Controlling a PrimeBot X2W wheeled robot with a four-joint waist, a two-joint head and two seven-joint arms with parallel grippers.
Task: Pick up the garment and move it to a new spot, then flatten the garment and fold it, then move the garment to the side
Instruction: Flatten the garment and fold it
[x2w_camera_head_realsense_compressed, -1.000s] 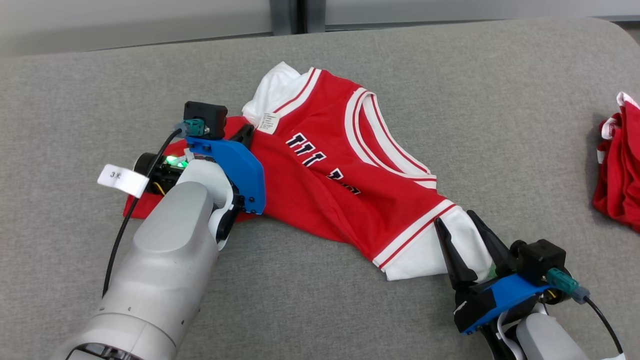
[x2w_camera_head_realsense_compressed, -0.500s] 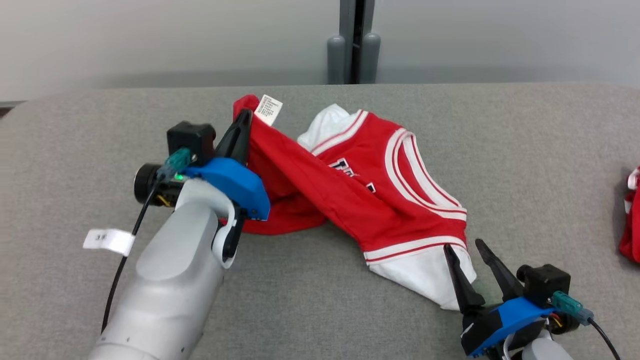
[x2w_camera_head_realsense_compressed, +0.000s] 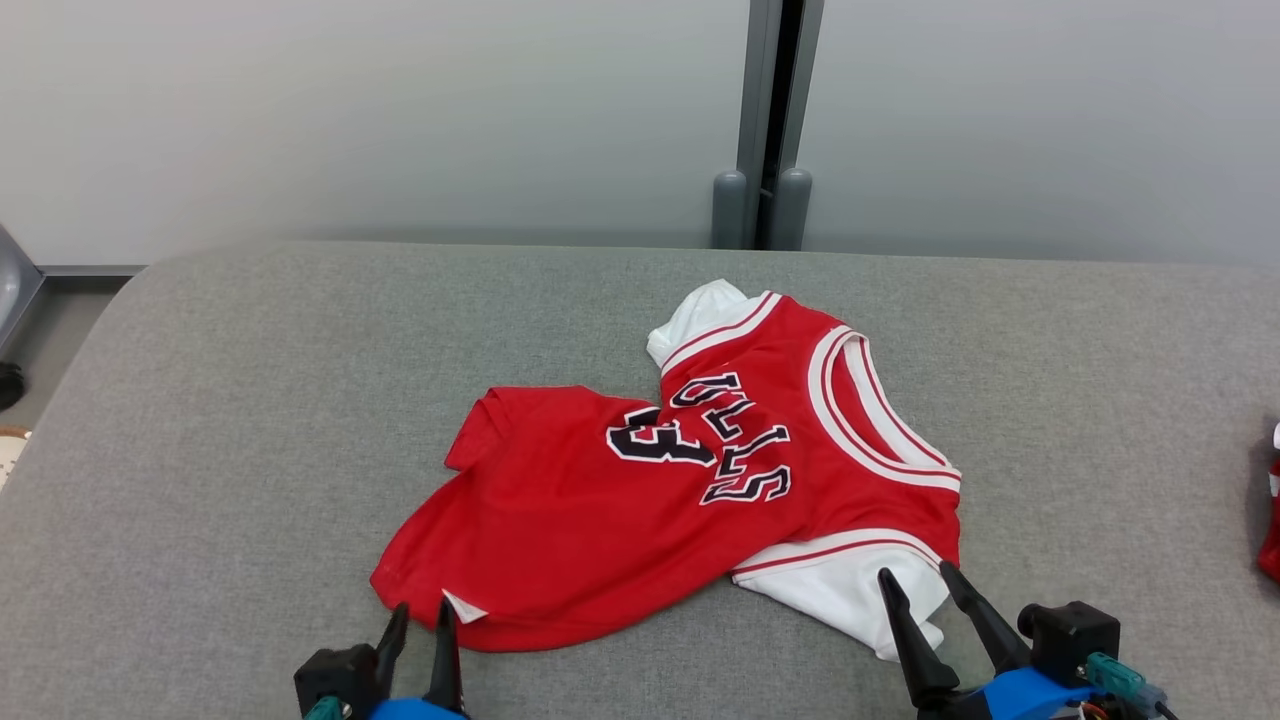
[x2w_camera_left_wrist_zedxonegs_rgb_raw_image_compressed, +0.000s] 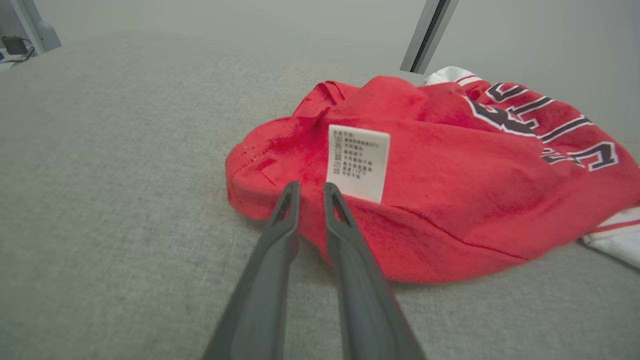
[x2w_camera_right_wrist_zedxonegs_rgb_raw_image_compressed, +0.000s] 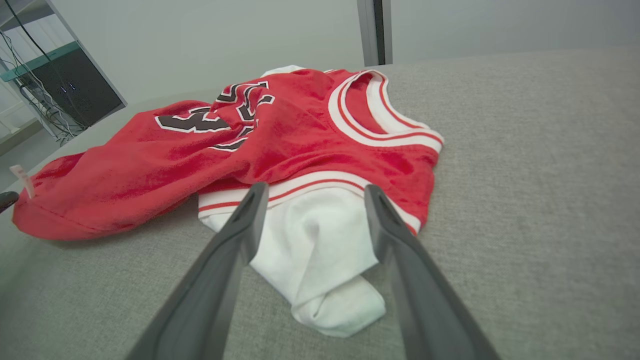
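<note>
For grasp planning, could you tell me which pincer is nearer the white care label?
Left pincer: just beside the care label; right pincer is at the white sleeve, farther off.

Red, white-trimmed garment (x2w_camera_head_realsense_compressed: 600, 500), grey table (x2w_camera_head_realsense_compressed: 250, 400)

"ULLS" and "3" on jersey (x2w_camera_head_realsense_compressed: 600, 520), care label (x2w_camera_left_wrist_zedxonegs_rgb_raw_image_compressed: 357, 162) print illegible

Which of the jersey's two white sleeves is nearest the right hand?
The near white sleeve, at the open right hand; the far white sleeve lies at the far side of the red jersey.
</note>
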